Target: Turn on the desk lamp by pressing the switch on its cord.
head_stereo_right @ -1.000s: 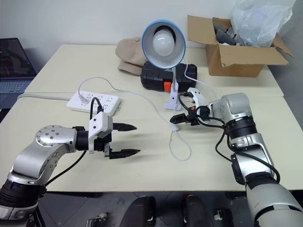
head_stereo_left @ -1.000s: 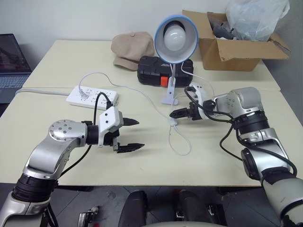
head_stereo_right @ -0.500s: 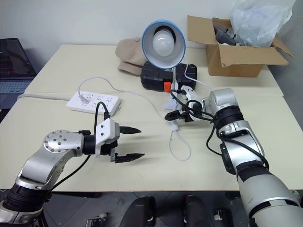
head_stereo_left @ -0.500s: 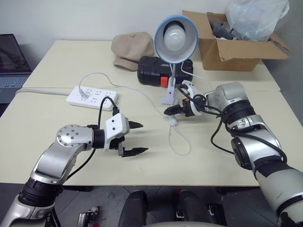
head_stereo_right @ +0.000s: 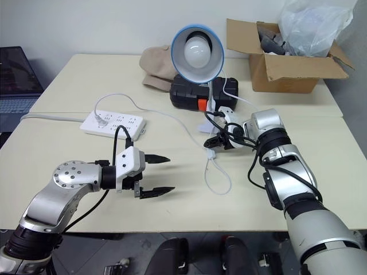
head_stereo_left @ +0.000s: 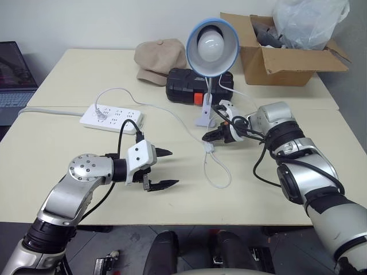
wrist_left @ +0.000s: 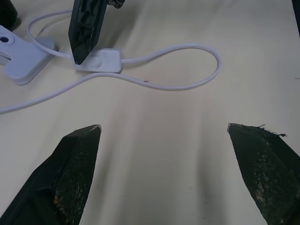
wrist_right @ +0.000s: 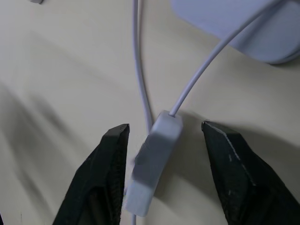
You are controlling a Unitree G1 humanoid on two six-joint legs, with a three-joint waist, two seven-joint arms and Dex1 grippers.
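The right gripper [wrist_right: 161, 154] is straddling the switch [wrist_right: 152, 161] at centre frame, jaws apart. The left gripper [head_stereo_left: 165, 169] is hovering lower left, jaws wide apart.

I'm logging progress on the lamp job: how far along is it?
Done: the right hand has reached the switch, its fingers straddling it on the table. In hand: those fingers look open, not yet squeezing. Left: pressing it; the desk lamp bulb looks unlit. The left hand hovers open, apart from the cord.
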